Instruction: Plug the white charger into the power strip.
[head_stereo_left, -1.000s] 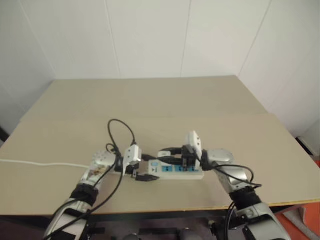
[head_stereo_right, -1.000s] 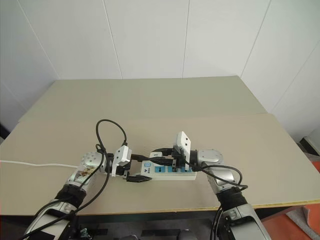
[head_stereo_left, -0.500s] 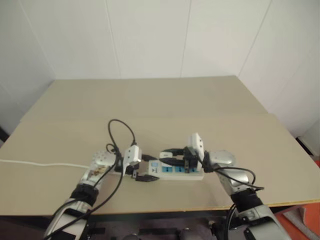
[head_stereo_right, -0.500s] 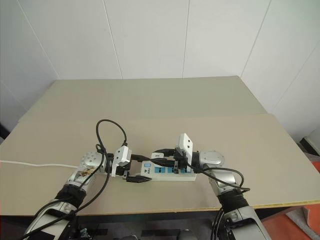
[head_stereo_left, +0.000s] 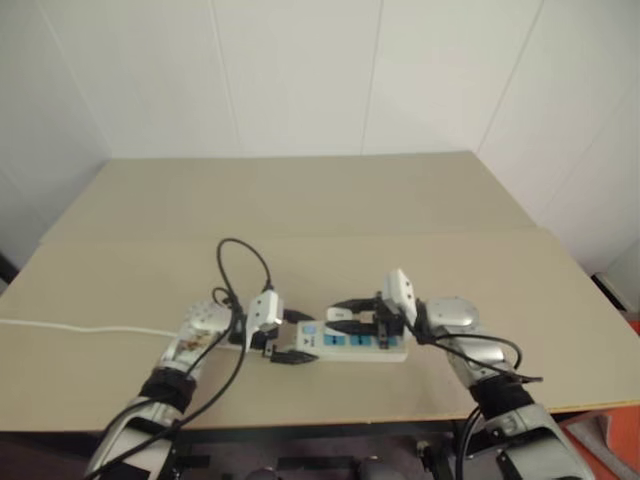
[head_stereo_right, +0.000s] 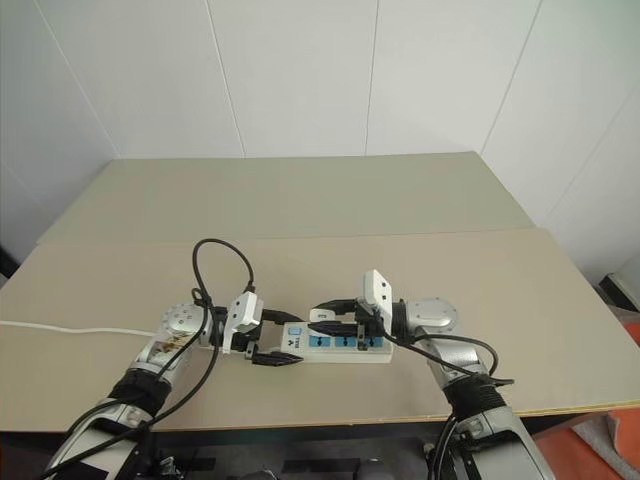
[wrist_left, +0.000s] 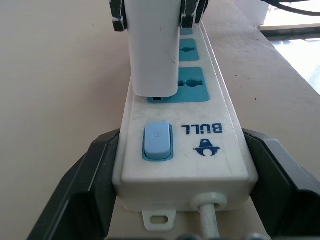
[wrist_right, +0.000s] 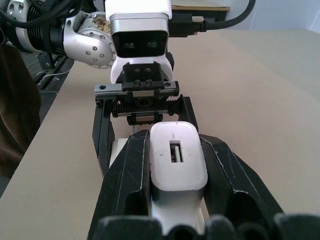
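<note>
A broad beige surface (head_stereo_left: 400, 210) runs to a white panelled wall (head_stereo_left: 300, 70) at the back. A seam crosses the surface from side to side, dividing a far board from a near one. Past the near right corner there is a patch of orange floor (head_stereo_left: 610, 440), and a dark gap shows at the far left edge

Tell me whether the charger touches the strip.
Not touching. The left wrist view shows the charger held above the strip, its first socket still partly showing.
</note>
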